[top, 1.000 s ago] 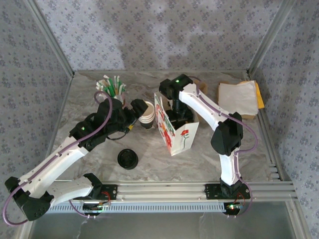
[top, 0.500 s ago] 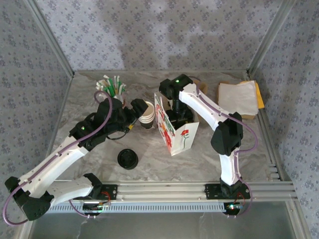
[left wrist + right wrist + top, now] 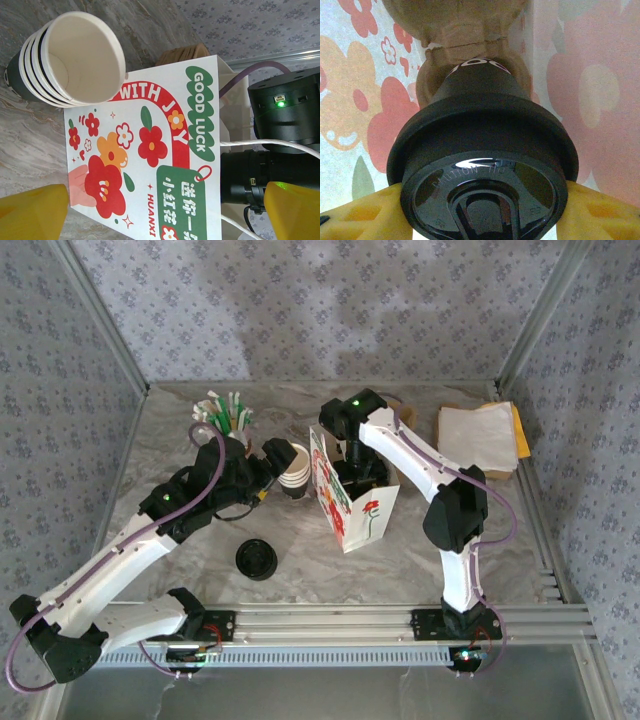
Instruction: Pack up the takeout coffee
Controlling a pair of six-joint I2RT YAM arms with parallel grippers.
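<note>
**Lidded coffee cup held inside a flowered paper bag**

Seen from above, the left gripper (image 3: 268, 462) sits left of centre. Its yellow fingers (image 3: 31, 212) are spread wide with nothing between them, pointing at a stack of cream cups (image 3: 293, 468). Behind it stands a cup of green-and-white straws (image 3: 228, 415). A loose black lid (image 3: 257, 560) lies on the marble table (image 3: 320, 575) toward the lower edge.

At the centre stands a white paper bag (image 3: 352, 502) printed with red flowers. The right gripper (image 3: 355, 462) reaches down into its open top.

In the right wrist view, the coffee cup (image 3: 482, 150) fills the centre between the bag's flowered walls. Its glossy round black lid faces the camera, with raised lettering. A yellow finger (image 3: 362, 215) presses each side of the lid's rim, clamping the cup.

At the upper right lies a pile of napkins (image 3: 478, 435).
</note>
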